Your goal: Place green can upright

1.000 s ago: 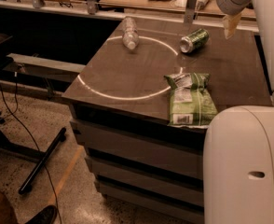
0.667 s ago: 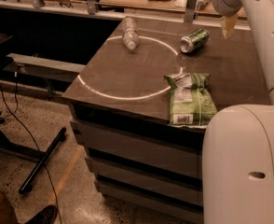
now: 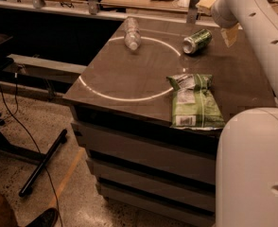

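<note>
At the far edge of the dark counter (image 3: 143, 74) the small dark green metal can (image 3: 197, 40) lies sideways, unmoved; the beige gripper (image 3: 230, 33) has dipped closer beside it, fully open; grasp pending.

The dark brown surface (image 3: 129, 74) tops a stack of drawers and carries a thin white ring (image 3: 89, 90) drawn over its left and middle parts. The gripper (image 3: 230, 33) hangs above the far right part. Just left of it in the view, the green can (image 3: 197, 40) lies on its side outside the ring, and farther left a clear bottle (image 3: 132, 33) lies flat across the ring's far arc. Nearer the camera than the gripper, a green snack bag (image 3: 195, 103) lies flat by the front edge, its upper left corner at the ring's line.
</note>
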Robot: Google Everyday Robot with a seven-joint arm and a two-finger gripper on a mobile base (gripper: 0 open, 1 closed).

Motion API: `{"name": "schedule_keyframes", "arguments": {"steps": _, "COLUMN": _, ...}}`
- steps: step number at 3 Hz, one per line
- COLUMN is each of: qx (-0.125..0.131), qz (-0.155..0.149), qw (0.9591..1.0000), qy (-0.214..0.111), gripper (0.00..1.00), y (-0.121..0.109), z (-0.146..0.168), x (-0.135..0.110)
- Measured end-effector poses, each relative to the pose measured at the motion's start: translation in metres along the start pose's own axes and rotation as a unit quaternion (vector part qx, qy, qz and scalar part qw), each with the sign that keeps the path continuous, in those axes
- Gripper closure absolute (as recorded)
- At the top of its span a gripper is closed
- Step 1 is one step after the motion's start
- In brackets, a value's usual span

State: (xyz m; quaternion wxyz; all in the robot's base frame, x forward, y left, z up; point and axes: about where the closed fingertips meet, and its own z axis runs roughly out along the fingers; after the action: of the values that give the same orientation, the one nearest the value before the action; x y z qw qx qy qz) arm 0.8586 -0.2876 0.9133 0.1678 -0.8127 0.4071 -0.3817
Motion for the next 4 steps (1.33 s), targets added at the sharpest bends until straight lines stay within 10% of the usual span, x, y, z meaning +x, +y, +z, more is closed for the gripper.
{"name": "schedule_keyframes", "arguments": {"steps": 4, "qx": -0.001, "qz": -0.073, "qw": 0.9973, "qy": 0.001, "gripper": 0.00, "y": 0.008, "z": 0.011, "x": -0.024}}
